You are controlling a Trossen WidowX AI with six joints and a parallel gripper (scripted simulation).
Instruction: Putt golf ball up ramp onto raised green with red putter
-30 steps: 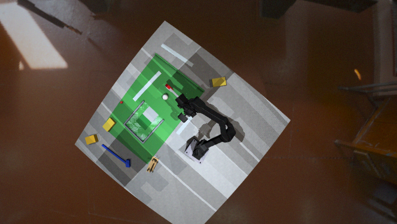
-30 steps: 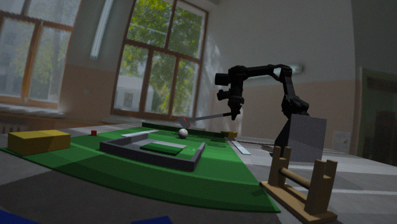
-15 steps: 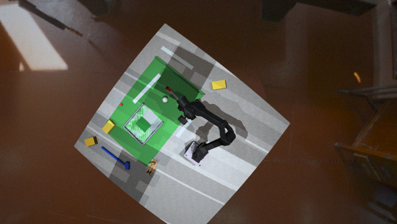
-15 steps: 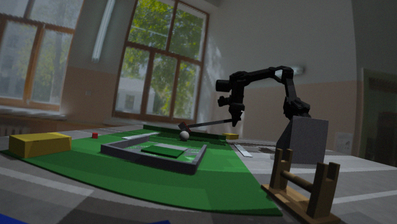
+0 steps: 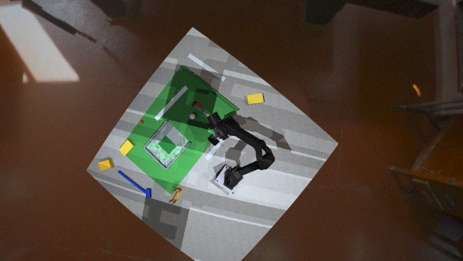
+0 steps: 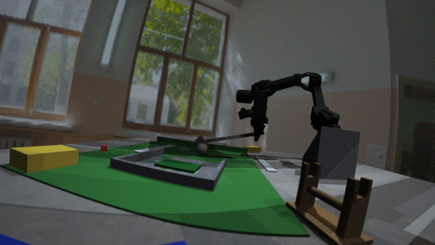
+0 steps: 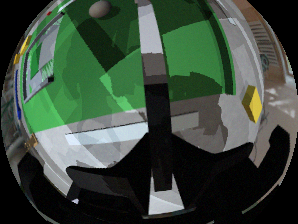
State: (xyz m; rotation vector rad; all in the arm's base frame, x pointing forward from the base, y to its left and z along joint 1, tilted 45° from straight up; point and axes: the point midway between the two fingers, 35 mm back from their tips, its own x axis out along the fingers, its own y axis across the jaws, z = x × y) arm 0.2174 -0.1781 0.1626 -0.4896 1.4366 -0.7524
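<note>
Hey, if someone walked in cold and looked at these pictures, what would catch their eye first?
Probably the black arm's claw, shut on the red putter and holding its red head low just behind the golf ball at the far end of the green mat. Next, the grey-walled raised green in the middle of the mat, and the big yellow block at its left edge.

Arm (image 6: 316, 91) is all matte black, no visible markings, labels or cables. Links are slim and boxy with chunky rounded joint housings; a cylindrical motor can (image 6: 243, 96) sticks out sideways near the wrist, centre of the exterior frame. Gripper (image 6: 257, 137) tapers to narrow dark fingers. Base sits on a plain grey block (image 6: 333, 153), which reads as a pale square plate in the top view. Screws too small to make out.
</note>
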